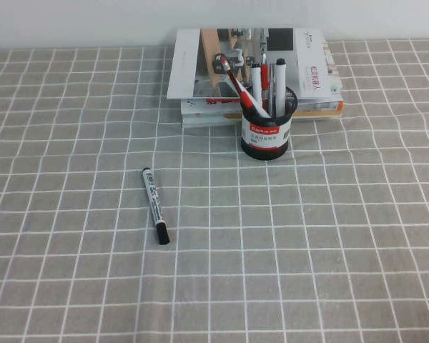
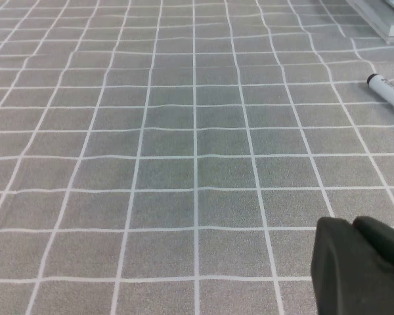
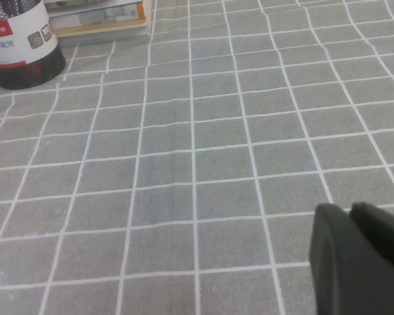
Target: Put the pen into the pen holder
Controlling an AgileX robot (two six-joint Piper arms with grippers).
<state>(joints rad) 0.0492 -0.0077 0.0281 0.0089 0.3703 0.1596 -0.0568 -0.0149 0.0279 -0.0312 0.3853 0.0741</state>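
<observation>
The pen (image 1: 155,205) lies flat on the checked cloth, left of centre, with its black cap towards the near side. The black pen holder (image 1: 266,128) stands upright behind and to the right of it, holding red-and-white pens and a marker. Neither arm shows in the high view. My left gripper (image 2: 352,223) hovers low over bare cloth, shut and empty; one end of the pen (image 2: 389,92) shows far ahead of it. My right gripper (image 3: 349,210) is also shut and empty over bare cloth, with the pen holder (image 3: 23,42) far ahead.
A stack of books and magazines (image 1: 254,75) lies right behind the pen holder, against the back wall. The grey checked cloth (image 1: 307,250) covers the whole table.
</observation>
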